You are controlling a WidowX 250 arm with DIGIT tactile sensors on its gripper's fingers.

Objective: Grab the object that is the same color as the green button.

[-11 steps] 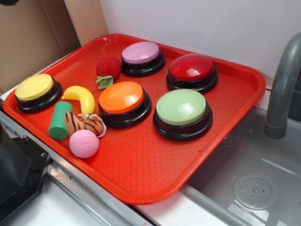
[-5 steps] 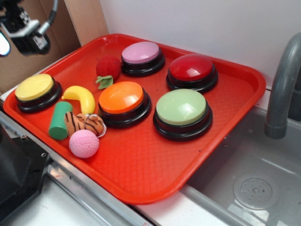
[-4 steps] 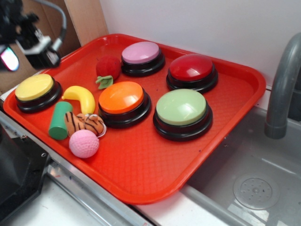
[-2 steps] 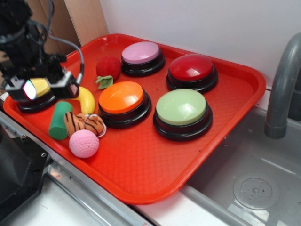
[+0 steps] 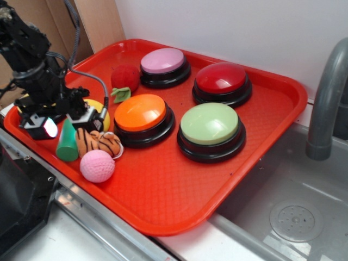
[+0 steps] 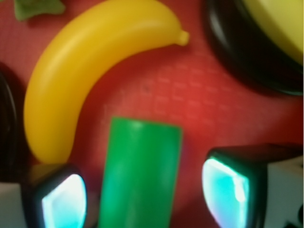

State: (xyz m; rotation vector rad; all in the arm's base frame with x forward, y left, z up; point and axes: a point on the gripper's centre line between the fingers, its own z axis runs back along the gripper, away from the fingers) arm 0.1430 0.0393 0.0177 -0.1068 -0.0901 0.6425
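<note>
We see a red tray carrying everything. The green button sits toward its right side, next to the orange button. The arm's claw hangs low over the tray's left end, jaws spread apart; in the wrist view the green cylinder lies between the two fingers, and we see no contact. A banana curves just beyond the cylinder. A pink ball lies near the front rim.

Red tray, five domed buttons, green cylinder, banana, pink ball, strawberry, striped plush
</note>
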